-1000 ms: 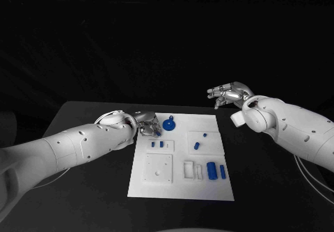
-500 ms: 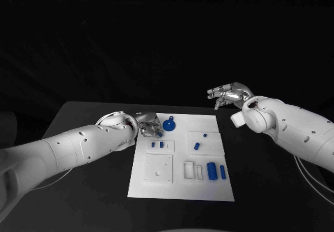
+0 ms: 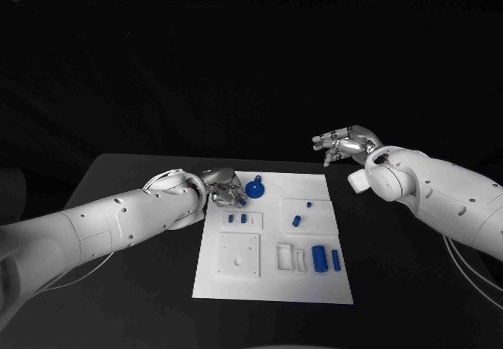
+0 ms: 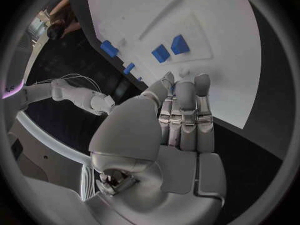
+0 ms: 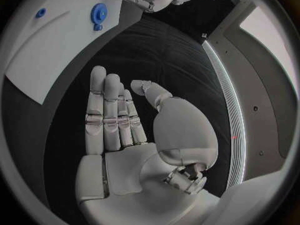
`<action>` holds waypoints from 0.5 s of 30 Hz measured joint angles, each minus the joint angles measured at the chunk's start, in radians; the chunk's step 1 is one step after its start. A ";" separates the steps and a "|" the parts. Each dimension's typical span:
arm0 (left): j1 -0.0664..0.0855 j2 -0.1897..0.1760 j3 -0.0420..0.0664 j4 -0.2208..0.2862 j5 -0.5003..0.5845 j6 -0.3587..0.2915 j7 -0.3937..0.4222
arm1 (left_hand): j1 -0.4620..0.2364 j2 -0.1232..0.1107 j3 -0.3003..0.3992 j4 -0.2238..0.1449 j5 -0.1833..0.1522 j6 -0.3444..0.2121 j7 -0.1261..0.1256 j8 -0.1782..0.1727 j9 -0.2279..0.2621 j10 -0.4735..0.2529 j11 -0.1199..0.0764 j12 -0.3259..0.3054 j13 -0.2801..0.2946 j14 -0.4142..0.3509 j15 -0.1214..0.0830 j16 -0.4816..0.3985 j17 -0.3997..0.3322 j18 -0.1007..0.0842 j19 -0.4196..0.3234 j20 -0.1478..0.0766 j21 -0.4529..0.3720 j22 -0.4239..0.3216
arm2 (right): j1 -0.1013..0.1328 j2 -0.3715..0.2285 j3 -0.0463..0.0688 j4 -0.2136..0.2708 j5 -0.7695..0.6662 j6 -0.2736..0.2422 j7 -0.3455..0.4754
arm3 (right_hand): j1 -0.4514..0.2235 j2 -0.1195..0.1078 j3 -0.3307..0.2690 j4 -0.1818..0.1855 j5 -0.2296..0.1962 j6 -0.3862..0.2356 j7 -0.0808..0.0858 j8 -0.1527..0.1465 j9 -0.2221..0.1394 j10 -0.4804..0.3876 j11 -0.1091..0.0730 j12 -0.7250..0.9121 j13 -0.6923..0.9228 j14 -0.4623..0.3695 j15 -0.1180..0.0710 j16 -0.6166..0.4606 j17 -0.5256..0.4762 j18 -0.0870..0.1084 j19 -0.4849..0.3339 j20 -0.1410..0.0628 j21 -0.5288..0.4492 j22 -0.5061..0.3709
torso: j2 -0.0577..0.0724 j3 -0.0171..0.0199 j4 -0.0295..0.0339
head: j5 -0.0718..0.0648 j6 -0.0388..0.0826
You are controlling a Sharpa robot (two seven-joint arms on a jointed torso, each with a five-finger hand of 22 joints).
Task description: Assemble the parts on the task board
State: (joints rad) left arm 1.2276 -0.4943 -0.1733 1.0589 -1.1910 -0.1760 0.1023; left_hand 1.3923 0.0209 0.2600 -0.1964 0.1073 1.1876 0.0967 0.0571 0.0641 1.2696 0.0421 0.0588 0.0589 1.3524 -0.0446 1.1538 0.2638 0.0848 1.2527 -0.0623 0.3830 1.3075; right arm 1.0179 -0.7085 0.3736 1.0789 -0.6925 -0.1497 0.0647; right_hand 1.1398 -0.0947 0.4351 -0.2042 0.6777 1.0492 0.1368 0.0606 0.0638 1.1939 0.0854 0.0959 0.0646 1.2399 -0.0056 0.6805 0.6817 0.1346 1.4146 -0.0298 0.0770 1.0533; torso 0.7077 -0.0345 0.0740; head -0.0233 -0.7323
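Note:
The white task board (image 3: 272,287) lies in the middle of the black table. At its far left a blue round part (image 3: 255,189) lies beside my left hand (image 3: 222,187), which hovers at the board's far left edge. In the left wrist view that hand (image 4: 181,115) has straight fingers with a small blue piece in them, above the board (image 4: 219,45) and two small blue blocks (image 4: 170,48). My right hand (image 3: 341,145) hangs raised beyond the board's far right corner. The right wrist view shows it (image 5: 122,120) flat and empty, with the blue round part (image 5: 99,11) far off.
On the board lie two small blue blocks (image 3: 237,217), two short blue pegs (image 3: 296,219), a thick blue cylinder (image 3: 318,257) and a thinner one (image 3: 336,257). A white square block (image 3: 238,254) and a white frame (image 3: 291,256) sit near the front.
My left hand has edged a little to the right, closer to the blue round part. The right hand has barely moved.

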 measured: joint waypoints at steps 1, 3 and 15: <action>0.000 -0.001 0.000 -0.001 0.000 0.000 0.000 | 0.000 0.000 0.000 0.000 0.000 0.000 0.000 0.000 0.000 0.000 0.000 0.000 0.000 0.000 0.000 0.000 0.000 0.000 0.000 0.000 0.000 0.000 | 0.000 0.000 0.000 0.000 0.000 0.000 0.000 | 0.000 0.000 0.000 0.000 0.000 0.000 0.000 0.000 0.000 0.000 0.000 0.000 0.000 0.000 0.000 0.000 0.000 0.000 0.000 0.000 0.000 0.000 | 0.000 0.0001 0.0000 | 0.000 0.000; 0.000 -0.003 0.000 -0.004 0.000 0.000 -0.001 | 0.000 0.000 0.000 0.000 0.000 0.000 0.000 0.000 0.000 0.000 0.000 0.000 0.000 0.000 0.000 -0.004 0.000 0.000 0.000 0.000 0.000 0.000 | 0.000 0.000 0.000 0.000 0.000 0.000 0.000 | 0.000 0.000 0.000 0.000 0.000 0.000 0.000 0.000 0.000 0.000 0.000 0.000 0.000 0.000 0.000 0.000 0.000 0.000 0.000 0.000 0.000 0.000 | 0.000 0.0002 0.0001 | 0.000 0.000; 0.000 -0.009 0.000 -0.020 -0.018 0.004 -0.009 | 0.005 0.003 0.000 0.000 0.000 0.000 0.000 0.000 -0.001 0.000 0.000 0.000 0.000 0.000 0.000 -0.004 0.000 0.000 0.000 0.000 0.000 0.000 | -0.003 0.000 0.000 -0.001 0.000 0.000 0.000 | 0.000 0.000 0.000 0.000 0.000 0.000 0.000 0.000 0.000 0.000 0.000 0.000 0.000 0.000 0.000 0.000 0.000 0.000 0.000 0.000 0.000 0.000 | 0.000 0.0000 0.0001 | 0.001 -0.004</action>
State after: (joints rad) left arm 1.2279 -0.5031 -0.1733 1.0389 -1.2086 -0.1721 0.0935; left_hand 1.3975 0.0236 0.2600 -0.1964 0.1072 1.1874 0.0966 0.0569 0.0632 1.2695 0.0421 0.0588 0.0587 1.3523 -0.0446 1.1494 0.2638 0.0848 1.2527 -0.0623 0.3830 1.3074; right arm 1.0153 -0.7085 0.3736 1.0777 -0.6924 -0.1496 0.0647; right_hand 1.1398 -0.0947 0.4351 -0.2042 0.6777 1.0491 0.1367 0.0606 0.0638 1.1939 0.0854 0.0959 0.0646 1.2399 -0.0056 0.6805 0.6818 0.1346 1.4146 -0.0298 0.0770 1.0531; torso 0.7080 -0.0345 0.0741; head -0.0225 -0.7359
